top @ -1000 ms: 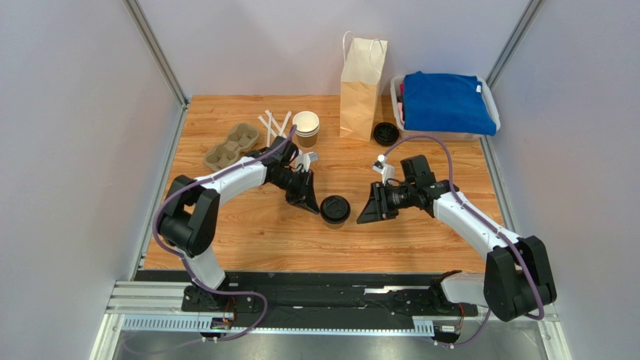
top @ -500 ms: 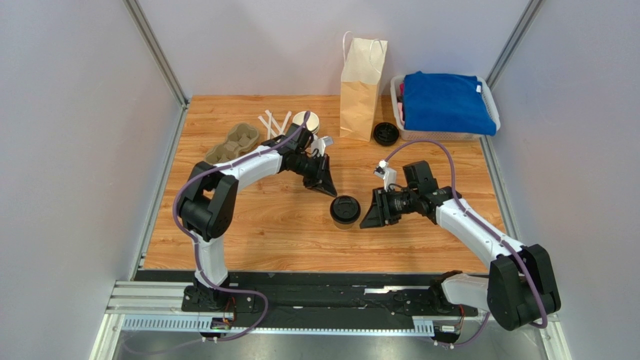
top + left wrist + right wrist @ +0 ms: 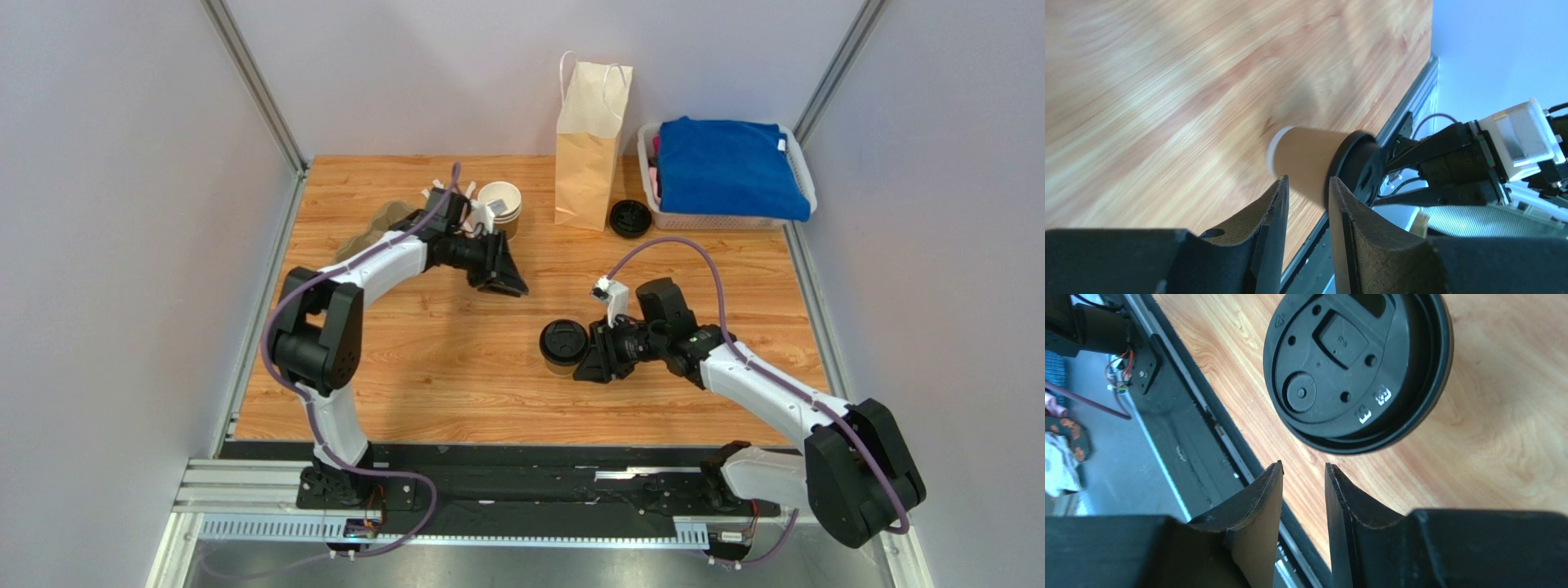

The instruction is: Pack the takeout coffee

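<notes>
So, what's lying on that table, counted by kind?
Lidded cup: 1
Stack of open cups: 1
Paper bag: 1
Loose black lid: 1
Basket: 1
Cup tray: 1
Total: 6, leaving out the half-hidden white sticks.

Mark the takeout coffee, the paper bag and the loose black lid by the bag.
takeout coffee (image 3: pixel 563 341): top external view, centre of its black lid.
paper bag (image 3: pixel 589 153): top external view, middle of its front face.
loose black lid (image 3: pixel 631 218): top external view, centre of the lid.
</notes>
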### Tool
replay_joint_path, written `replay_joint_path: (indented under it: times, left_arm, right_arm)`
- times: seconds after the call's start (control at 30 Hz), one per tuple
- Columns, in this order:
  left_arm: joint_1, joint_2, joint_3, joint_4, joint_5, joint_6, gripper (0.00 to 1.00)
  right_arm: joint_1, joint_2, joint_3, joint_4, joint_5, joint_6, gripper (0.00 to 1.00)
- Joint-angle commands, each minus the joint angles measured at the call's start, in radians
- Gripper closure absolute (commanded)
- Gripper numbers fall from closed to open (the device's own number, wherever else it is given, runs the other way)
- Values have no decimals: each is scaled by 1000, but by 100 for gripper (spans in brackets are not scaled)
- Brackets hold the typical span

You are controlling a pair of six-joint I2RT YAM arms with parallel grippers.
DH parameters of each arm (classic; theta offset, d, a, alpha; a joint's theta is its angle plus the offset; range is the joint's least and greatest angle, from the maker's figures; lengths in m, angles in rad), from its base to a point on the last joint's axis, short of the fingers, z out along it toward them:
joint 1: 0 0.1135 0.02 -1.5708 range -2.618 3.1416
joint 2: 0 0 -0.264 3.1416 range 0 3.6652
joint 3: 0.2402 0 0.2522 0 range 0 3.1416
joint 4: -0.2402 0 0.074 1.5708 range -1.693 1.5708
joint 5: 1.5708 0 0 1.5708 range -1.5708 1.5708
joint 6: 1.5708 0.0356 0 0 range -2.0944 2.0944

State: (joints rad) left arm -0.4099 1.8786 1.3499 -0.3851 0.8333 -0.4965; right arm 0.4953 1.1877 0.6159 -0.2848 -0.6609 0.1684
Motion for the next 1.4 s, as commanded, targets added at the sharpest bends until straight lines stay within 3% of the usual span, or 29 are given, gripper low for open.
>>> replay_joint_path:
  times: [0.0,0.67,0.97,1.17,1.37]
  left_arm:
    - [72,-150,-116,-14,26,12,61]
    - [132,-274,-304,-49,-8,44,60]
    - [132,-210,-241,-29,-29,47,61]
    - [117,-101,-135,-15,-46,59,61]
    - [56,26,-26,17,-7,47,61]
  right_arm:
    - [35,12,-10,163,119,19,65]
    - [186,206,130,364,201,121,66]
    - [265,306,277,339,173,137,66]
    - [247,212,373,168,44,131,62]
    - [170,38,341,104,-25,154,58]
